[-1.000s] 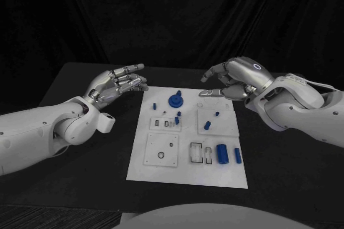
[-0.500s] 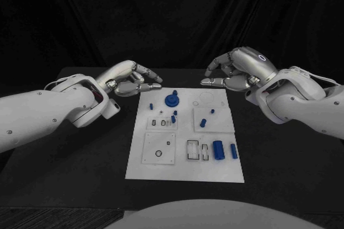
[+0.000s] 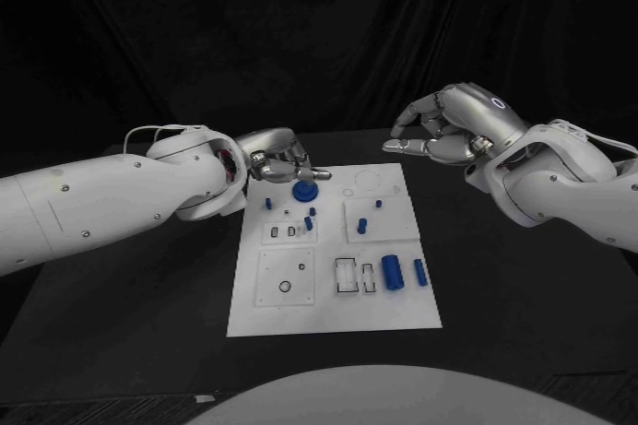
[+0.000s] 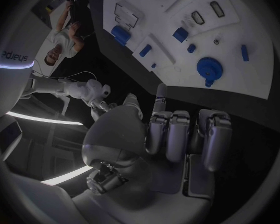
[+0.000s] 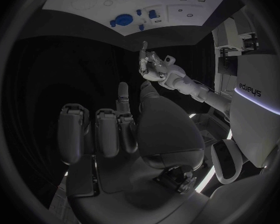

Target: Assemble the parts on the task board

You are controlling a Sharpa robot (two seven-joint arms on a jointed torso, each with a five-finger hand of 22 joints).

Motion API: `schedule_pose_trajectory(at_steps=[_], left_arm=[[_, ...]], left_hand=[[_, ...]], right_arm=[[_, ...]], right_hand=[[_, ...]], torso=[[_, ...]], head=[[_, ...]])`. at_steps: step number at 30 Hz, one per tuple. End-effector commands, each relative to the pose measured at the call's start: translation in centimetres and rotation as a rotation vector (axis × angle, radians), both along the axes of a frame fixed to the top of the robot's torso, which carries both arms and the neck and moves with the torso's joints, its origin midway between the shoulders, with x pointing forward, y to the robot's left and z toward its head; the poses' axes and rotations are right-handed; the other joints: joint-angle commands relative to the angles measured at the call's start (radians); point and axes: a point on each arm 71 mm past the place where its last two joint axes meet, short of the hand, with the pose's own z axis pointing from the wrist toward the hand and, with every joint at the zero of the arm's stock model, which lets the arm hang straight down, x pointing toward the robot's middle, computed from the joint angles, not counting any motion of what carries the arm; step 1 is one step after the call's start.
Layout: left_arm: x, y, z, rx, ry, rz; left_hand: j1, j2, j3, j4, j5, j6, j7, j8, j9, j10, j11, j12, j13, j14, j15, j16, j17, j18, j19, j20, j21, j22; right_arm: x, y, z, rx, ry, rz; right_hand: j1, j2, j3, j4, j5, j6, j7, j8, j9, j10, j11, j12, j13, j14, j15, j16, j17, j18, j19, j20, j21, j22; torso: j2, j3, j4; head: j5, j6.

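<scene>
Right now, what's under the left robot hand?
The left robot hand hovers at the task board's far left corner, beside the round blue part. That corner is covered in the head view.

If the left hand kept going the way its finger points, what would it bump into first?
Most likely the round blue knob at the near end of the white board. The left hand hovers beside it with one finger stretched toward it; how far above it the finger is remains unclear.

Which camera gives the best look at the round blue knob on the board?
The left wrist view: the knob is large and unobstructed there. In the head view the left hand hovers at the knob, crowding it. The right wrist view shows it small and distant.
</scene>
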Motion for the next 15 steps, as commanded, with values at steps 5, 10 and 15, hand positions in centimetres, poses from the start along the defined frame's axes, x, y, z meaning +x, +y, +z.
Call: schedule_pose_trajectory(at_steps=[5, 10, 15], left_arm=[[0.3, -0.4, -1.6, 0.308, 0.130, 0.128], [0.4, -0.6, -2.0, 0.385, 0.169, 0.144], [0.6, -0.7, -2.3, 0.445, 0.198, 0.150]], left_hand=[[0.037, 0.002, 0.042, -0.030, 0.071, 0.028, -0.040, 0.112, 0.168, 0.106, -0.038, 0.003, 0.263, 0.105, -0.034, 0.003, 0.263, -0.006, 0.105, -0.033, 0.003, 0.263], [0.041, -0.004, 0.071, -0.037, 0.078, 0.041, -0.072, 0.195, 0.304, 0.106, -0.068, 0.003, 0.263, 0.105, -0.064, 0.003, 0.263, -0.006, 0.105, -0.064, 0.003, 0.263], [0.036, -0.005, 0.079, -0.035, 0.061, 0.043, -0.076, 0.203, 0.336, 0.106, -0.074, 0.003, 0.263, 0.105, -0.070, 0.003, 0.263, -0.006, 0.105, -0.069, 0.003, 0.263]], right_arm=[[-0.2, -0.4, -1.0, -0.007, 0.045, -0.023], [-0.2, -0.8, -1.4, -0.013, 0.061, -0.037], [-0.1, -0.9, -1.7, -0.018, 0.077, -0.045]], right_hand=[[0.002, 0.010, 0.002, 0.001, 0.005, -0.008, -0.003, 0.004, 0.002, 0.103, -0.007, 0.003, 0.263, 0.075, -0.006, 0.004, 0.092, -0.012, 0.048, -0.004, 0.002, 0.218], [0.003, 0.012, 0.002, 0.000, 0.008, -0.009, -0.003, 0.004, 0.003, 0.103, -0.007, 0.003, 0.263, 0.075, -0.006, 0.003, 0.090, -0.012, 0.048, -0.005, 0.002, 0.218], [0.005, 0.013, 0.002, -0.001, 0.012, -0.010, -0.003, 0.005, 0.005, 0.103, -0.007, 0.003, 0.263, 0.074, -0.006, 0.002, 0.088, -0.012, 0.047, -0.005, 0.000, 0.217]], torso=[[-0.007, 0.0120, -0.0143], [-0.007, 0.0080, -0.0118], [-0.008, 0.0126, -0.0155]], head=[[0.009, 0.000], [0.014, 0.000], [0.026, 0.000]])
